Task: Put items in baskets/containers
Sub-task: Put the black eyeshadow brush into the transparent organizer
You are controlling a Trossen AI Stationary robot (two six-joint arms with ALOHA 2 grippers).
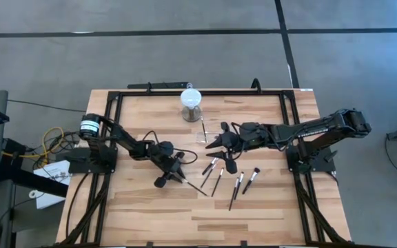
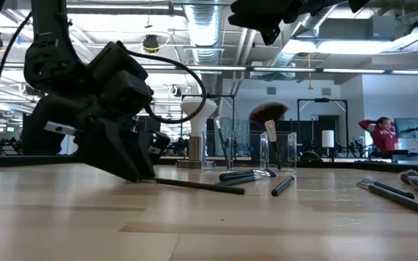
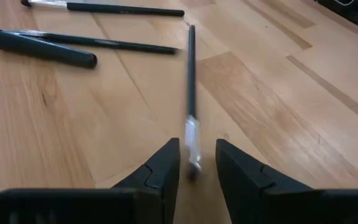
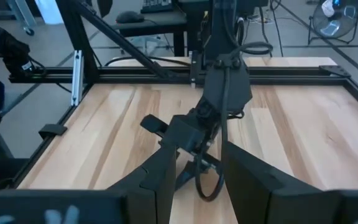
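Note:
Several slim dark makeup brushes (image 1: 218, 180) lie loose on the wood near mid-table. My left gripper (image 1: 176, 171) is low over the table and open. Its fingers stand on either side of the bristle end of one brush (image 3: 191, 134) without touching it. This brush lies flat, its handle (image 2: 198, 185) pointing away from the gripper. The clear container (image 1: 212, 132) stands behind the brushes. In the low view a fluffy-headed brush (image 2: 267, 116) stands upright in the container (image 2: 287, 151). My right gripper (image 1: 218, 142) hovers open above that spot, holding nothing (image 4: 201, 168).
A grey cylinder with a white round top (image 1: 191, 103) stands near the far edge, behind the container. A black frame (image 1: 205, 91) borders the tabletop. The bare wood toward the near edge (image 1: 185, 220) is free room. A person (image 2: 383, 134) stands far back in the room.

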